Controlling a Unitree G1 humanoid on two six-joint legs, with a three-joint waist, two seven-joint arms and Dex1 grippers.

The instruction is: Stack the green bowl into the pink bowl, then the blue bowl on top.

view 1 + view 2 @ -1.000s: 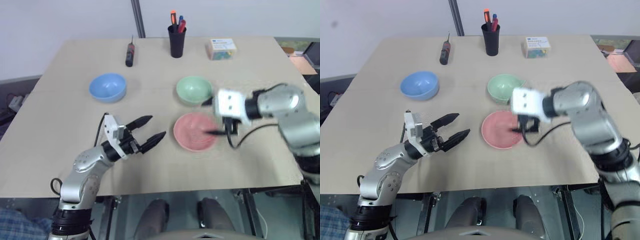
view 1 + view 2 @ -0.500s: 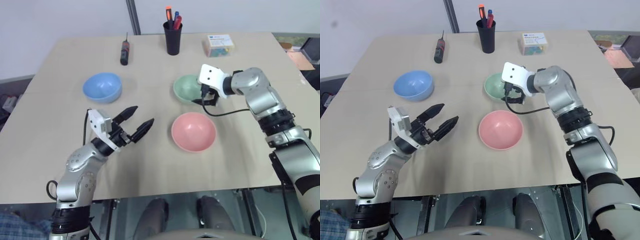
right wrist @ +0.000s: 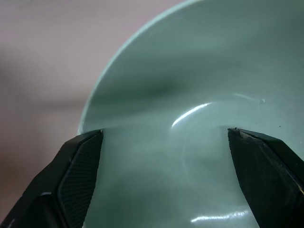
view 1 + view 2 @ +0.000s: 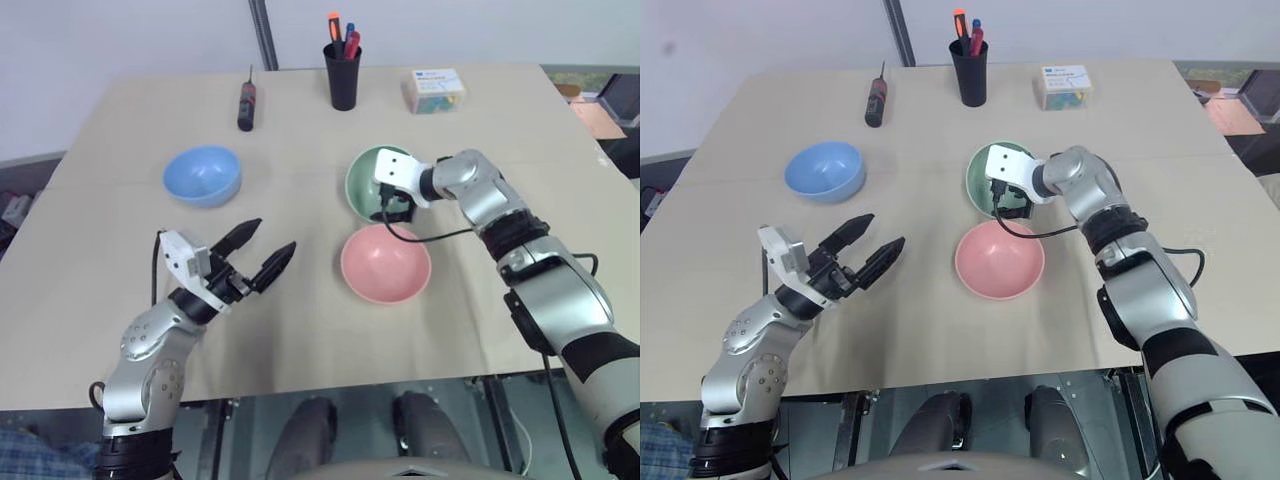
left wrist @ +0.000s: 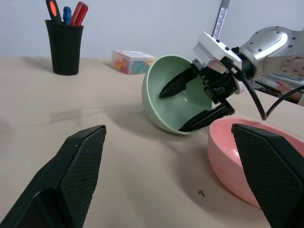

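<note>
One second has brought my right gripper (image 5: 197, 104) from over the pink bowl (image 4: 386, 263) into the green bowl (image 5: 164, 97), now tipped at pink's twelve o'clock, fingers spread, gripping nothing. Left gripper (image 4: 262, 250) idles wide, empty. Blue bowl (image 4: 202, 174) waits at ten o'clock.

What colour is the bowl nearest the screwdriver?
Light sky blue, plain and smooth: the blue bowl, clearest in the left eye view, near the screwdriver.

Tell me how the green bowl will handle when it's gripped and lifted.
The green bowl probably tips easily: it already sits tilted, rocked up on its rounded underside. Its glossy, smooth inside suggests it may slip between the right gripper's open jaws. It looks thin and stiff, so likely light.
</note>
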